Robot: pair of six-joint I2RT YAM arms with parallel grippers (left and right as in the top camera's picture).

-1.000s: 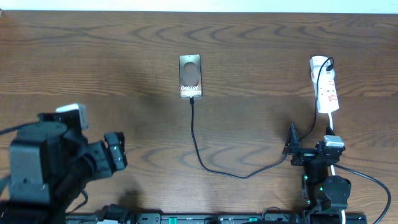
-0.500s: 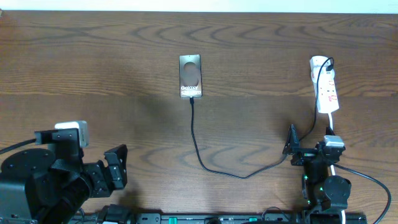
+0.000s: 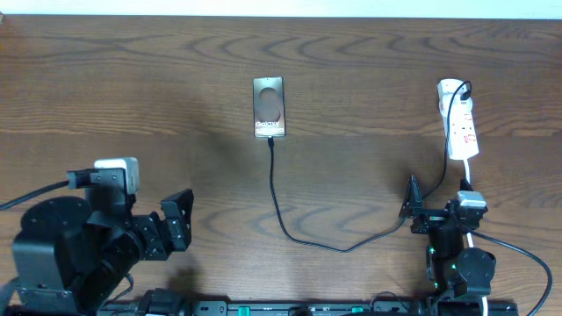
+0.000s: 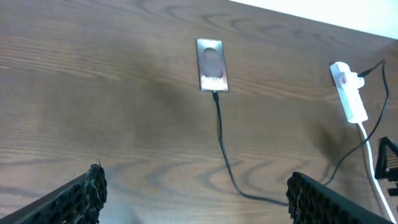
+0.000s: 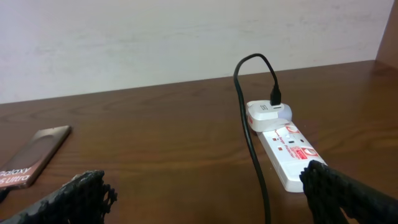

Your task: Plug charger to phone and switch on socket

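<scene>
The phone (image 3: 269, 107) (image 4: 211, 65) (image 5: 31, 158) lies flat at the table's centre back. The charger (image 3: 277, 206) (image 4: 221, 137) (image 5: 252, 149) is a thin black cable. Its tip (image 3: 270, 140) meets the phone's near edge, and from there it curves right to a white adapter (image 5: 270, 112) on the socket (image 3: 461, 127) (image 4: 348, 93) (image 5: 286, 149). My left gripper (image 3: 174, 228) (image 4: 196, 186) is open at the front left, far from the phone. My right gripper (image 3: 411, 204) (image 5: 205, 183) is open just in front of the socket, with the cable passing below its left finger untouched.
The socket's white cord (image 3: 470, 175) (image 4: 373, 162) runs from its near end down past my right arm. A black arm cable (image 3: 518, 250) loops at the front right. A black rail (image 3: 307, 309) lines the front edge. A pale wall (image 5: 186, 37) backs the table.
My left arm has shifted at the front left, and its gripper now sits slightly further right. The right arm, phone, cable and socket have not moved.
</scene>
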